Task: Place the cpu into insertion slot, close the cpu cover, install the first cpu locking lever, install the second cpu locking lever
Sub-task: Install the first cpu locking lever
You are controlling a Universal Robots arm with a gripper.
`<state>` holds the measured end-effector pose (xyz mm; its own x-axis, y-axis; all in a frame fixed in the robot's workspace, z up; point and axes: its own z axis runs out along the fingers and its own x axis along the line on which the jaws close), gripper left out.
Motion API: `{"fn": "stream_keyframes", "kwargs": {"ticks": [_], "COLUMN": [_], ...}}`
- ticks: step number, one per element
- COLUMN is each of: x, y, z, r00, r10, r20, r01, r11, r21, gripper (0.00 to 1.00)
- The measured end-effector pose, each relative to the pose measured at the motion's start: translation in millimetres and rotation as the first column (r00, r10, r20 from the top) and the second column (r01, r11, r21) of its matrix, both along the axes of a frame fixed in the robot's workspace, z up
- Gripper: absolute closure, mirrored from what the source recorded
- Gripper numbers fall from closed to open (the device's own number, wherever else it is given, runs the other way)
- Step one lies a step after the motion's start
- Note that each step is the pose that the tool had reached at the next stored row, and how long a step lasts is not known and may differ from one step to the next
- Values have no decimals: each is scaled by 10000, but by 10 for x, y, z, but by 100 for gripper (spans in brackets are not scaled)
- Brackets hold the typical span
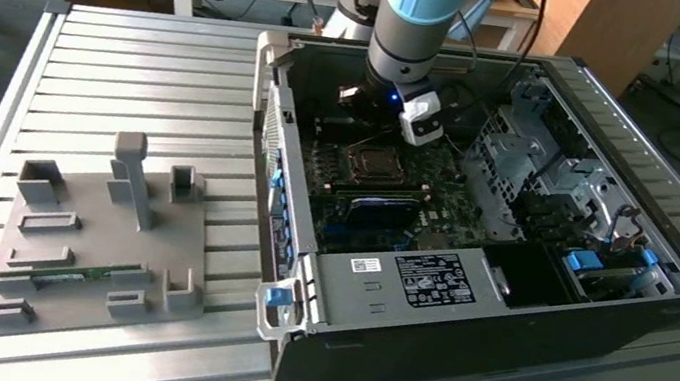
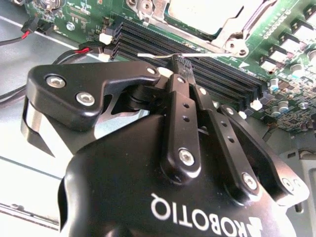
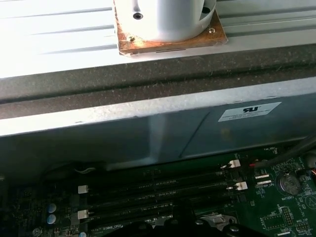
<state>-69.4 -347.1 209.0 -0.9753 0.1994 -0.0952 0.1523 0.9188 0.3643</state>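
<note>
In the second wrist view the cpu [image 2: 205,12] lies in its socket with its silvery top showing. The cpu cover [image 2: 236,30] lies flat around it as a metal frame. A thin metal locking lever [image 2: 148,55] runs along the socket's edge beside the memory slots. My gripper [image 2: 178,63] is shut on this lever, its black fingers [image 2: 183,106] meeting at the rod. In the exterior view the gripper [image 1: 374,127] reaches down into the open computer case just behind the socket [image 1: 375,164].
The case's walls [image 1: 274,110] stand close around the motherboard. Memory slots [image 3: 158,190] and a drive cage [image 1: 545,171] flank the socket. A grey fixture plate [image 1: 102,246] with upright blocks sits on the slatted table at the exterior view's left.
</note>
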Motion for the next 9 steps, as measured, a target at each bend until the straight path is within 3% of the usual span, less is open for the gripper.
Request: {"fn": "stream_keyframes", "kwargs": {"ticks": [9], "x": [7], "y": [0], "z": [-25], "r00": [10000], "r10": [1], "r20": [-1], "r01": [-1], "r11": [10000], "r21": [3], "gripper": [89]}}
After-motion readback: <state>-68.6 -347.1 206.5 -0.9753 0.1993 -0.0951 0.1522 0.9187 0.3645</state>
